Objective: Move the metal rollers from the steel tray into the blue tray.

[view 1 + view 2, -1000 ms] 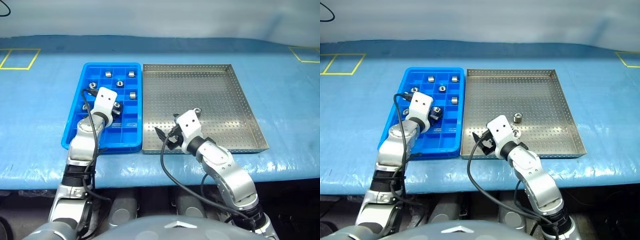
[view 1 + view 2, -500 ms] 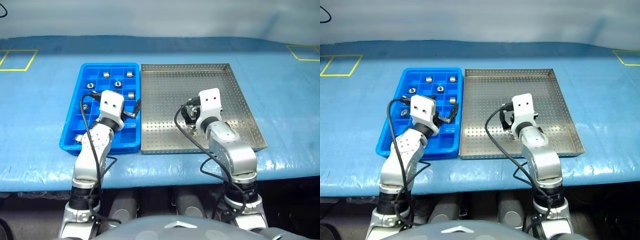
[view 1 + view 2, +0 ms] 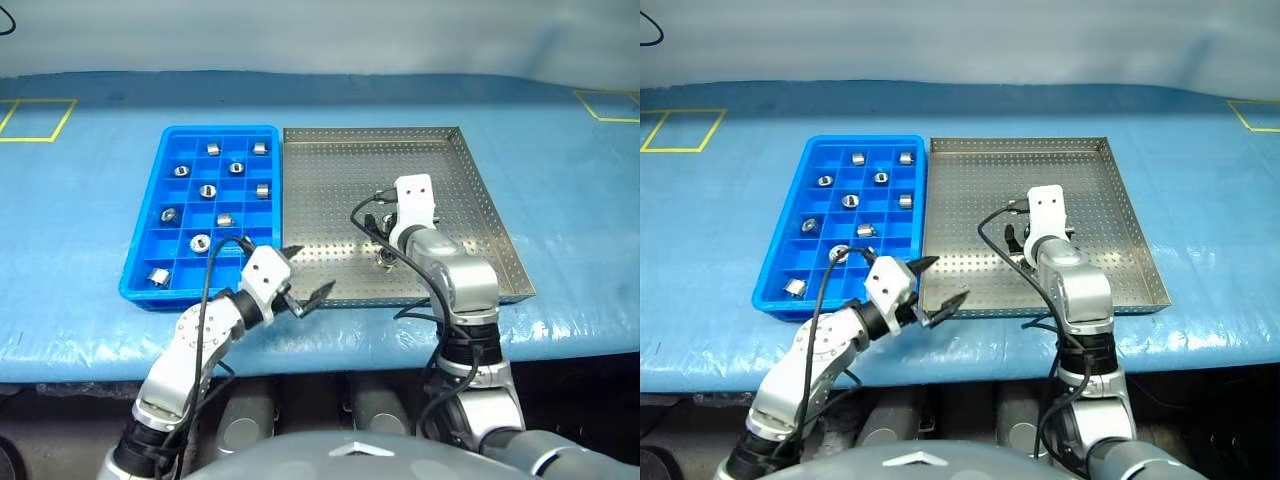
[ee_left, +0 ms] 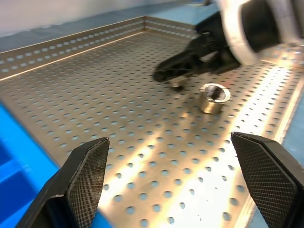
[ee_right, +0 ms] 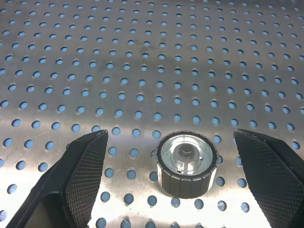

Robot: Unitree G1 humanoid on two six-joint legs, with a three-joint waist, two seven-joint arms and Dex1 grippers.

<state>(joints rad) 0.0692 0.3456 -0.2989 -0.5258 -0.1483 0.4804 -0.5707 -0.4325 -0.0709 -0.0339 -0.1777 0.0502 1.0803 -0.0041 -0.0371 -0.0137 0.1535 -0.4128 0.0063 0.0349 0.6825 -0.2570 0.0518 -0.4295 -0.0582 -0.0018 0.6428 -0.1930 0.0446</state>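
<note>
My right tool (image 5: 183,142) gapes wide and empty over the steel tray (image 3: 440,160), one metal roller (image 5: 186,164) lying between its fingers. My left tool (image 3: 303,280), wide open, holds nothing, beside the blue tray (image 3: 150,215).

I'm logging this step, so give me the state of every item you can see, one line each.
Left gripper: open, empty, over the near rim of the steel tray.
Right gripper: open, straddling one of the last two rollers, not closed on it.
Two rollers: upright on the steel tray floor, untouched.
Steel tray: holds those two rollers.
Blue tray: holds ten rollers in separate compartments.
</note>
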